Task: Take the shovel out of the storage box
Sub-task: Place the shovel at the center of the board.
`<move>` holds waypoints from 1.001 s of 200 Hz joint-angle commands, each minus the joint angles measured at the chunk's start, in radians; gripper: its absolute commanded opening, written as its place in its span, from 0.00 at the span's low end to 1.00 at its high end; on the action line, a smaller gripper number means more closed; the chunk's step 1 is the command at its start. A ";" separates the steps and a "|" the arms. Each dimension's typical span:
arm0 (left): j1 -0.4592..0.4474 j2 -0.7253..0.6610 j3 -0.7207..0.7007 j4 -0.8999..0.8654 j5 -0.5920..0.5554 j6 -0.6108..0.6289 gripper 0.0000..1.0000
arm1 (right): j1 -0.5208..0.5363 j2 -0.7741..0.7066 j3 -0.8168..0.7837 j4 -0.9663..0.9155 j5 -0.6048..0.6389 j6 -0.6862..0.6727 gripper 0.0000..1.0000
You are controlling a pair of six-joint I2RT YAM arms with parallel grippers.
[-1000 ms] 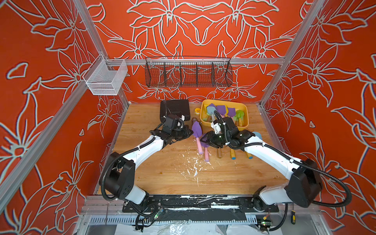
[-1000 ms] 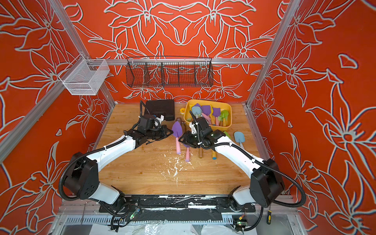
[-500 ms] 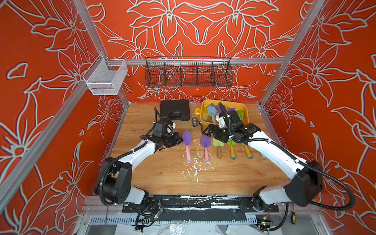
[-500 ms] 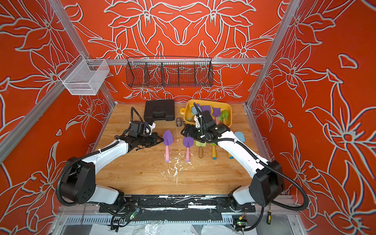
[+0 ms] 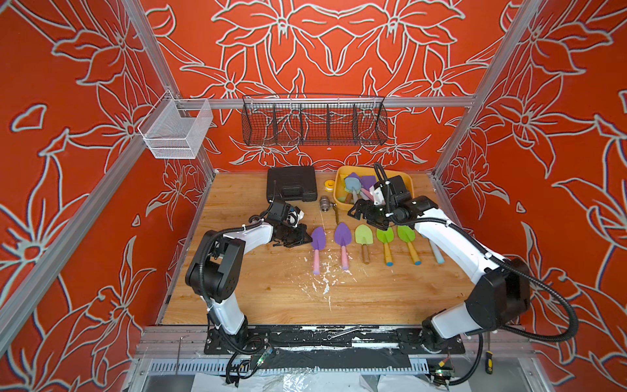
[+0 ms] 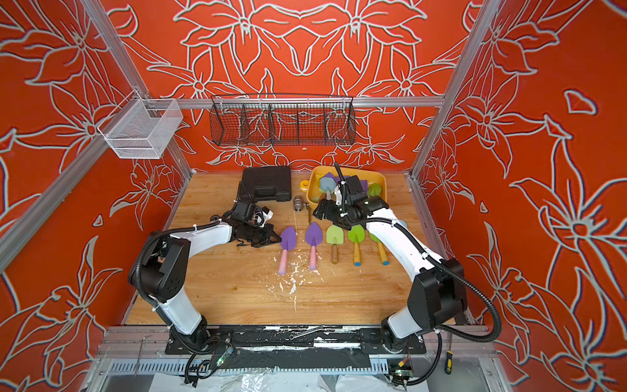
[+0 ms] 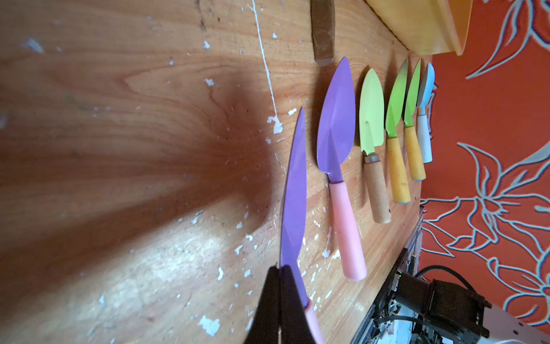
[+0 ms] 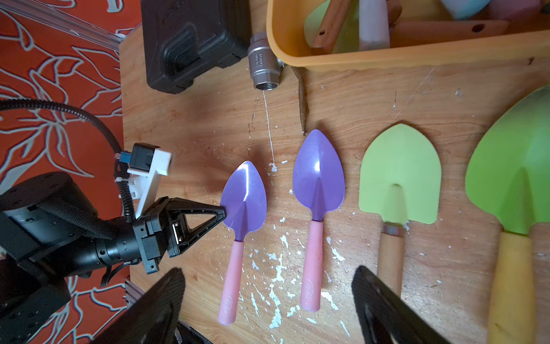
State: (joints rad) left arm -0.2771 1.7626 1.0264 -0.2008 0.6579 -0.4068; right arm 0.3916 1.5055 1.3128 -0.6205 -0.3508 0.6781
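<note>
Right gripper (image 8: 268, 272) was noted spread, empty; left gripper (image 8: 218, 213) closed, tip against purple shovel (image 8: 244, 198). Judged between picks; box (image 5: 356, 168), upper centre, to be re-entered next.

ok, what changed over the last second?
Left tool, shut on the blade edge of the left purple shovel, carried it from near the black case forward into the row. Right tool opened, left the second purple shovel lying there and backed toward the storage box. Green shovels, case, box unmoved.
</note>
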 commanded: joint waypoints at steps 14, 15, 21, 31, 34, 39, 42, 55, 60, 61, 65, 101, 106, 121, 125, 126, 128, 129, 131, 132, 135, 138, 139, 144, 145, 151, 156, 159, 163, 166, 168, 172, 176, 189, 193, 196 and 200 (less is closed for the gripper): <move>-0.011 0.055 0.048 0.008 0.019 0.009 0.00 | -0.008 0.005 0.028 -0.005 -0.013 -0.015 0.89; -0.011 0.057 0.048 0.009 0.018 0.009 0.00 | -0.008 0.005 0.026 -0.005 -0.014 -0.015 0.89; -0.011 0.064 0.046 0.015 0.017 0.007 0.00 | -0.008 0.005 0.025 -0.004 -0.014 -0.017 0.89; -0.013 0.078 0.048 0.017 0.025 0.013 0.00 | -0.009 0.003 0.022 -0.006 -0.012 -0.020 0.89; -0.013 0.082 0.050 0.014 0.027 0.015 0.00 | -0.010 0.003 0.020 -0.008 -0.009 -0.021 0.89; -0.014 0.090 0.053 0.007 0.028 0.022 0.00 | -0.010 0.003 0.018 -0.011 -0.005 -0.023 0.89; -0.014 0.093 0.055 0.003 0.026 0.026 0.00 | -0.011 0.003 0.017 -0.013 -0.002 -0.025 0.89; -0.014 0.105 0.051 0.001 0.023 0.034 0.00 | -0.018 0.002 0.011 -0.016 -0.003 -0.025 0.89; -0.014 0.110 0.050 0.001 0.024 0.036 0.00 | -0.020 0.001 0.009 -0.013 -0.006 -0.025 0.89; -0.014 0.111 0.050 0.001 0.024 0.037 0.00 | -0.021 0.001 0.009 -0.013 -0.007 -0.025 0.89; -0.015 0.113 0.052 -0.001 0.025 0.037 0.00 | -0.020 0.001 0.008 -0.012 -0.008 -0.024 0.89; -0.020 0.127 0.066 0.000 0.009 0.032 0.00 | -0.025 0.003 0.009 -0.013 -0.009 -0.022 0.89; -0.022 0.129 0.071 0.000 0.007 0.031 0.00 | -0.026 0.003 0.009 -0.014 -0.009 -0.022 0.89; -0.023 0.138 0.082 0.001 -0.010 0.018 0.00 | -0.026 0.003 0.010 -0.012 -0.011 -0.020 0.89; -0.023 0.140 0.084 0.006 -0.014 0.012 0.00 | -0.026 0.003 0.010 -0.012 -0.010 -0.020 0.89; -0.024 0.140 0.084 0.008 -0.015 0.010 0.00 | -0.026 0.004 0.010 -0.012 -0.011 -0.019 0.89; -0.024 0.142 0.084 0.010 -0.016 0.008 0.00 | -0.026 0.003 0.010 -0.012 -0.011 -0.020 0.89; -0.024 0.142 0.084 0.012 -0.017 0.006 0.00 | -0.026 0.003 0.009 -0.012 -0.011 -0.020 0.89; -0.024 0.143 0.084 0.014 -0.019 0.003 0.00 | -0.026 0.003 0.009 -0.012 -0.011 -0.020 0.89; -0.024 0.144 0.085 0.015 -0.019 0.003 0.00 | -0.026 0.003 0.009 -0.012 -0.010 -0.019 0.89; -0.023 0.145 0.087 0.019 -0.020 0.000 0.00 | -0.028 0.002 0.008 -0.012 -0.012 -0.019 0.89; -0.024 0.147 0.088 0.020 -0.021 -0.004 0.00 | -0.028 0.002 0.007 -0.012 -0.013 -0.018 0.89; -0.024 0.148 0.089 0.021 -0.021 -0.004 0.00 | -0.028 0.002 0.007 -0.013 -0.013 -0.019 0.89; -0.025 0.151 0.093 0.021 -0.025 -0.007 0.00 | -0.028 0.000 0.006 -0.013 -0.013 -0.020 0.89; -0.026 0.151 0.095 0.021 -0.026 -0.007 0.00 | -0.028 0.001 0.005 -0.014 -0.013 -0.020 0.89; -0.027 0.154 0.099 0.021 -0.032 -0.009 0.00 | -0.028 0.000 0.004 -0.015 -0.012 -0.019 0.89; -0.028 0.158 0.104 0.021 -0.037 -0.008 0.00 | -0.028 -0.002 0.000 -0.015 -0.011 -0.019 0.89; -0.030 0.159 0.106 0.021 -0.039 -0.009 0.00 | -0.028 -0.003 -0.003 -0.015 -0.013 -0.018 0.88; -0.031 0.163 0.109 0.022 -0.040 -0.010 0.00 | -0.028 -0.005 -0.005 -0.013 -0.014 -0.016 0.88; -0.031 0.165 0.111 0.023 -0.038 -0.009 0.00 | -0.028 -0.007 -0.008 -0.013 -0.014 -0.015 0.88; -0.031 0.168 0.113 0.024 -0.036 -0.010 0.00 | -0.028 -0.007 -0.010 -0.012 -0.015 -0.015 0.88; -0.030 0.174 0.116 0.024 -0.034 -0.009 0.00 | -0.027 -0.010 -0.015 -0.012 -0.017 -0.015 0.88; -0.030 0.178 0.121 0.022 -0.034 -0.008 0.00 | -0.028 -0.012 -0.017 -0.012 -0.016 -0.015 0.88; -0.030 0.187 0.129 0.021 -0.037 -0.006 0.00 | -0.028 -0.022 -0.031 -0.010 -0.014 -0.012 0.88; -0.031 0.191 0.131 0.021 -0.037 -0.004 0.00 | -0.029 -0.025 -0.035 -0.009 -0.013 -0.011 0.88; -0.031 0.193 0.133 0.021 -0.036 -0.003 0.00 | -0.028 -0.027 -0.038 -0.008 -0.012 -0.009 0.88; -0.030 0.197 0.137 0.020 -0.035 -0.001 0.00 | -0.028 -0.030 -0.042 -0.008 -0.010 -0.010 0.88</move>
State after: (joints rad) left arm -0.3031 1.9259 1.1416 -0.1783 0.6415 -0.4118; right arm 0.3687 1.5028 1.3033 -0.6189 -0.3599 0.6613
